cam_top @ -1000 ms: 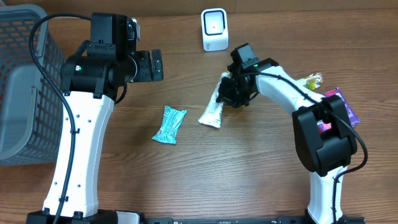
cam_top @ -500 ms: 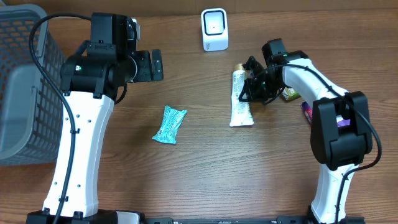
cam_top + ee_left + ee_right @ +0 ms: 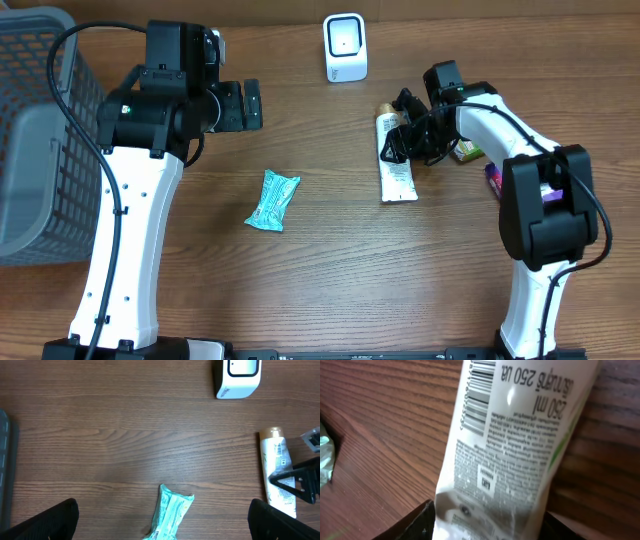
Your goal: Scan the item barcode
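The right gripper (image 3: 403, 140) has its jaws part way apart, astride the tube (image 3: 396, 165), one finger on each long side; whether the pads press on it or only flank it I cannot tell. The tube lies flat on the table (image 3: 330, 280), and seems to rest there rather than hang from the jaws. In the wrist view its barcode (image 3: 477, 397) shows on the upturned face, ahead of the fingers. The long axis runs roughly from the near edge toward the far edge, cap end farthest, so the jaws cross it squarely. The scanner (image 3: 345, 47) stands beyond the cap and a little to the left, near but apart, its window facing out over the table; the barcode looks up, not at it, so my guess is that the tube must be gripped, lifted and tilted toward it. The left gripper (image 3: 248, 105) is spread wide and empty, well apart from the tube; a packet (image 3: 273, 200) lies between; the right arm is plainly the nearer.
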Controlling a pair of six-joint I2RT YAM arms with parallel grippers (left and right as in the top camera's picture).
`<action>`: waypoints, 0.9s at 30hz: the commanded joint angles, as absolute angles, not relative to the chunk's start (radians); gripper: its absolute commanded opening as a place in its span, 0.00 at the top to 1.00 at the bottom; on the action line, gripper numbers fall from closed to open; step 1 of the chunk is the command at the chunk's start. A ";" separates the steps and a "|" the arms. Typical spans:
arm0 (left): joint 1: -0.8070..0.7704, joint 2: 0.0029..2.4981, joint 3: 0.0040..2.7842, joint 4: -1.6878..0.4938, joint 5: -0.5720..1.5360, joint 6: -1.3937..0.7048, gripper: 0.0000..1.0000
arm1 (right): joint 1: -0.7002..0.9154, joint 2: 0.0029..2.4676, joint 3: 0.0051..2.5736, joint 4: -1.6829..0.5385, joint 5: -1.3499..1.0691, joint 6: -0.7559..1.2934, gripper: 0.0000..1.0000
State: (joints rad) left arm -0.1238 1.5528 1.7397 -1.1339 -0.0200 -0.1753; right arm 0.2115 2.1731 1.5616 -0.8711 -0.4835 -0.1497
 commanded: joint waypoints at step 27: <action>-0.125 1.563 1.736 -1.133 -0.026 -0.153 0.00 | 0.206 2.076 1.776 -1.036 -0.874 -0.033 0.96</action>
State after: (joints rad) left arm -0.1238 1.5528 1.7397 -1.1339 -0.0200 -0.1753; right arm 0.2054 2.2166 1.6714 -1.0298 -0.7223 -0.0326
